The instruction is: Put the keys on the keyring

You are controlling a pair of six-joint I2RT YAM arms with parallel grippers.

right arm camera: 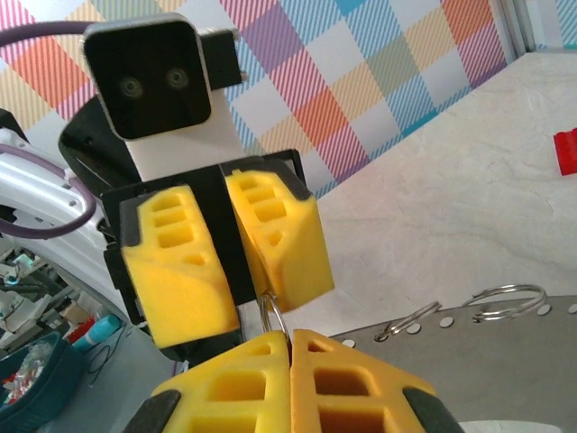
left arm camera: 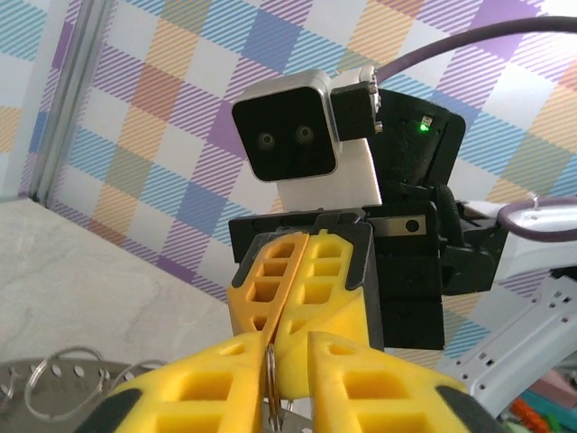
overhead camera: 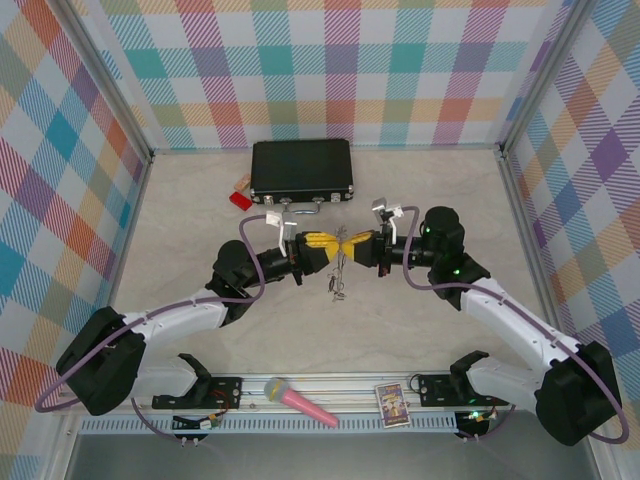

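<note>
Two sets of fingers meet over the middle of the table (overhead camera: 200, 210). Your left fingers (overhead camera: 318, 241) sit a little apart. The keyring (overhead camera: 340, 275) hangs between and below both. Your right fingers (overhead camera: 358, 241) squeeze tight on its top loop.

Top view looks down from behind over the whole table (overhead camera: 180, 235), while both wrist views — close in — face each other across the yellow fingers (right arm camera: 270, 244).
</note>
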